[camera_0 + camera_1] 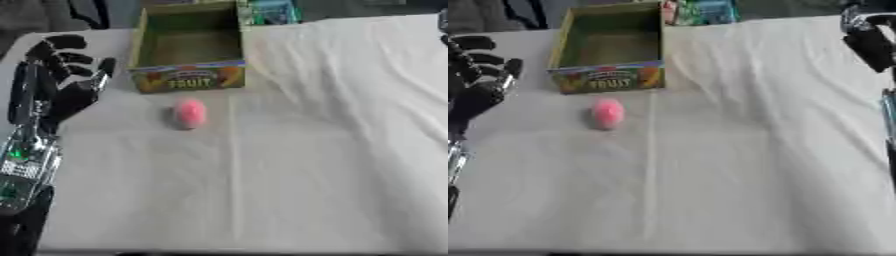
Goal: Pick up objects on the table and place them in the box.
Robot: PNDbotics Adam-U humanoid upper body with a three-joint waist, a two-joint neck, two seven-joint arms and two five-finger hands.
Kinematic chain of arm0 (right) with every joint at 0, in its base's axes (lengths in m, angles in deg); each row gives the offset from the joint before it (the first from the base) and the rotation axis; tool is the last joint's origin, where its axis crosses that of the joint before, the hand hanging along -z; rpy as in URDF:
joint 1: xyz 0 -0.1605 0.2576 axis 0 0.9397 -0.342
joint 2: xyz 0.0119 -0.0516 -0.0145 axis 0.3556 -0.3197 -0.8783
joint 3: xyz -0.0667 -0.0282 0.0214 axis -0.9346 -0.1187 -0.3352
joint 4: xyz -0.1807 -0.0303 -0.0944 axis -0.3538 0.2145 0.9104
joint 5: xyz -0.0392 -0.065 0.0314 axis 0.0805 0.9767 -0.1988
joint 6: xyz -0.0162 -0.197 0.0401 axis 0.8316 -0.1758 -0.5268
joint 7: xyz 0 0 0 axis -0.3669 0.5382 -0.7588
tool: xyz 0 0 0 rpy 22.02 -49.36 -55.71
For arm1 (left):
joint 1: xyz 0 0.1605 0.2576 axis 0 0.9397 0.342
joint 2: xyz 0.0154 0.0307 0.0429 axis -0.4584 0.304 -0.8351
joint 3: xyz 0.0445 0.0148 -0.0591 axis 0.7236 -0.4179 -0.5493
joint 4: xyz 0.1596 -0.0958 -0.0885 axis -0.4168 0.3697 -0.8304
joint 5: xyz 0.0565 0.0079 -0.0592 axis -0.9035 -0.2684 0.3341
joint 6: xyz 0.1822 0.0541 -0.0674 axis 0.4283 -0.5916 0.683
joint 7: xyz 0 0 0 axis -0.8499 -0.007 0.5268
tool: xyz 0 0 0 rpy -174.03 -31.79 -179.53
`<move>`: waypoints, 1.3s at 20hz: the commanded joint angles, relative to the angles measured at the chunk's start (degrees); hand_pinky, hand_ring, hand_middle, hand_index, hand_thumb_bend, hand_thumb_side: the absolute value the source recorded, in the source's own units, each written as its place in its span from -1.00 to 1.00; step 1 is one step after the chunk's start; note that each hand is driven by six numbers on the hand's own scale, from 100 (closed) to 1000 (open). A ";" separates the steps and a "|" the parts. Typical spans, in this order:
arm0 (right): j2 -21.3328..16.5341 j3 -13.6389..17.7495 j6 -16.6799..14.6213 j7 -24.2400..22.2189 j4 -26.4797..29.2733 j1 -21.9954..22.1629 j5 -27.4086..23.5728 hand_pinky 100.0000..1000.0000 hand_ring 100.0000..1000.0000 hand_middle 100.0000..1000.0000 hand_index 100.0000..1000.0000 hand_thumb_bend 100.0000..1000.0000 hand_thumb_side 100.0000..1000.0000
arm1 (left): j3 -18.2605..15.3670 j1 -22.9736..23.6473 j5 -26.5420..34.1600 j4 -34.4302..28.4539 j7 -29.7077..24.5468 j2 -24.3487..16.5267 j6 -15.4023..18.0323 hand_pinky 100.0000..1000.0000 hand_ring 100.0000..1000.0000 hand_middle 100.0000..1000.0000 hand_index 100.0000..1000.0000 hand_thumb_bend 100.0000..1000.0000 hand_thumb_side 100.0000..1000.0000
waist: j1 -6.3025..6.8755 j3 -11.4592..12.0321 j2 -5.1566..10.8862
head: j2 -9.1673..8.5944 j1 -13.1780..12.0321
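Note:
A pink rounded object lies on the white tablecloth, just in front of an open cardboard box with a fruit print and the word FRUIT on its front wall. The box looks empty inside. My left hand hovers at the left edge, beside the box and left of the pink object, fingers spread and slightly bent, holding nothing. My right hand shows at the upper right edge of the right eye view, far from both; its fingers are not clear.
A colourful packet stands behind the box at the table's far edge. The white cloth has creases running down its middle and right side. The table's front edge runs along the bottom.

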State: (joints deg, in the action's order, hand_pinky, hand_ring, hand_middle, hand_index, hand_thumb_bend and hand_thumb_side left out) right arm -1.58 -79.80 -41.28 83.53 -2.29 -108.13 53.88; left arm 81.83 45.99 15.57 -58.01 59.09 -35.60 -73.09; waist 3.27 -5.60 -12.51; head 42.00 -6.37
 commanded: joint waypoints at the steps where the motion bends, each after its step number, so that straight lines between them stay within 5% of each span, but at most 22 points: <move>1: -0.67 0.49 -0.03 -0.17 1.33 -0.89 -0.22 0.38 0.72 0.34 0.76 -1.00 -0.13 | -0.46 -0.66 -0.33 -1.03 -0.27 -0.72 0.07 0.01 0.13 0.19 0.31 -0.13 -1.00 | -0.13 0.02 1.00 | -0.31 -0.03; 14: -0.62 0.44 -0.03 -0.26 1.32 -0.88 -0.15 0.39 0.72 0.34 0.76 -1.00 -0.13 | 0.46 -0.97 -0.86 -1.10 -1.85 -1.74 -0.11 0.01 0.14 0.20 0.33 -0.09 -1.00 | -0.06 -0.05 1.02 | -0.24 -0.05; 26: -0.45 0.21 -0.07 -0.56 1.11 -0.93 0.07 0.39 0.72 0.34 0.76 -1.00 -0.13 | 7.81 -4.80 -9.75 0.12 -17.67 -11.14 -2.93 0.07 0.17 0.28 0.47 0.09 -1.00 | 0.10 -0.74 1.36 | -0.15 -0.41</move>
State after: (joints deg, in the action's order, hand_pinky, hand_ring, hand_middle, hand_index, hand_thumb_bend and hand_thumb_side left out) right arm -1.15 -79.82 -41.26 83.07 -2.29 -108.13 53.88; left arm 89.05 42.13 7.17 -57.56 43.19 -44.04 -75.83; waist 3.44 -6.36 -12.31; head 42.01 -6.52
